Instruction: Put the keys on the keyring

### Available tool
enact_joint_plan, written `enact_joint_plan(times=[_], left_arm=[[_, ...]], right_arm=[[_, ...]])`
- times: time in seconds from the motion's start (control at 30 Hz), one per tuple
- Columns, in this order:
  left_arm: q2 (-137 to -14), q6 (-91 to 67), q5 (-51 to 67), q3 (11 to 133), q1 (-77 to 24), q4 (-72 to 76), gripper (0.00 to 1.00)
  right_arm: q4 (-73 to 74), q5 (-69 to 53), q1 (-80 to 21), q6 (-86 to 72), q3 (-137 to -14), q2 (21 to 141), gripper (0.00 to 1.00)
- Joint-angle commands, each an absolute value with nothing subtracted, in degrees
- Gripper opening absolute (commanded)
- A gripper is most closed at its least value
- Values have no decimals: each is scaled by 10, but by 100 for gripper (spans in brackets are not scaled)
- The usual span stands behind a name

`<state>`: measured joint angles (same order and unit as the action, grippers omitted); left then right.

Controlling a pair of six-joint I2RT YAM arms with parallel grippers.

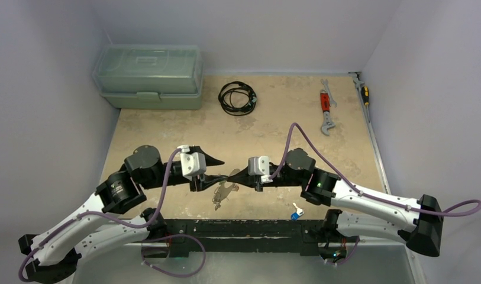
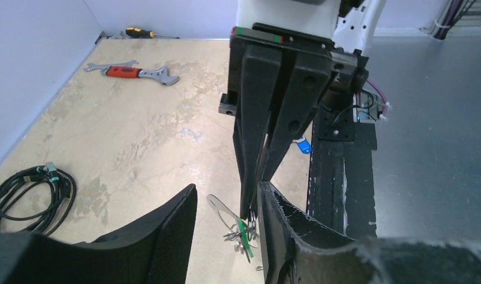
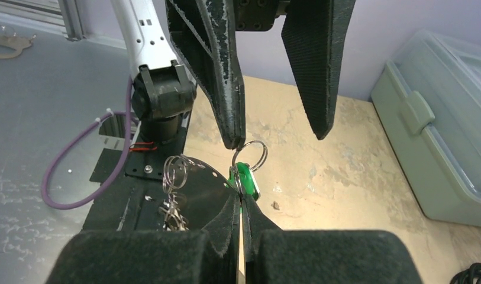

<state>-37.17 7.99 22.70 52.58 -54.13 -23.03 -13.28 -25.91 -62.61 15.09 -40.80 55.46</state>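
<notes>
My right gripper [image 1: 231,175] [image 3: 242,198] is shut on a green-headed key [image 3: 247,180] and holds the bunch above the table. A silvery ring of the keyring [image 3: 265,155] stands up from that key. More rings and plain silver keys [image 3: 174,195] [image 2: 241,228] [image 1: 222,193] hang to the side. My left gripper [image 1: 223,170] [image 2: 227,188] [image 3: 278,139] faces it tip to tip. It is open, and one of its fingers [image 3: 229,112] ends right at the ring's top. A blue-tagged key [image 1: 296,213] [image 2: 303,145] lies alone near the front edge.
A green toolbox [image 1: 149,77] stands at the back left. A black cable coil [image 1: 238,97] lies beside it, a red-handled wrench [image 1: 325,109] and a screwdriver [image 1: 365,92] at the back right. The black mounting rail [image 1: 244,228] runs along the near edge.
</notes>
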Motion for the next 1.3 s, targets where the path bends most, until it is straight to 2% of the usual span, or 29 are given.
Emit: enact_joint_plan(times=[0.0, 0.6, 0.77, 0.87, 0.93, 0.97, 1.07, 1.17, 1.2, 1.27], left_arm=[[-372, 36, 193, 511, -543, -186, 40], [-332, 32, 140, 472, -543, -251, 41], [-318, 36, 154, 459, -543, -257, 18], [-314, 42, 170, 447, -543, -254, 10], [-311, 45, 172, 445, -543, -251, 8], [-308, 46, 167, 446, -543, -251, 10], [-295, 58, 152, 458, -543, -242, 37], [-282, 97, 140, 478, -543, -249, 59], [-285, 117, 130, 491, -543, -264, 63], [-308, 183, 139, 527, -544, -319, 64]], right_arm=[[-145, -235, -625, 162, -437, 550, 0], [-151, -219, -625, 162, -431, 533, 0], [-156, -218, -625, 162, -428, 531, 0], [-159, -217, -625, 161, -427, 532, 0], [-159, -218, -625, 160, -427, 532, 0], [-156, -219, -625, 160, -428, 533, 0], [-141, -230, -625, 164, -436, 545, 0], [-135, -240, -625, 166, -442, 559, 0], [-136, -244, -625, 164, -443, 563, 0], [-135, -250, -625, 163, -445, 571, 0]])
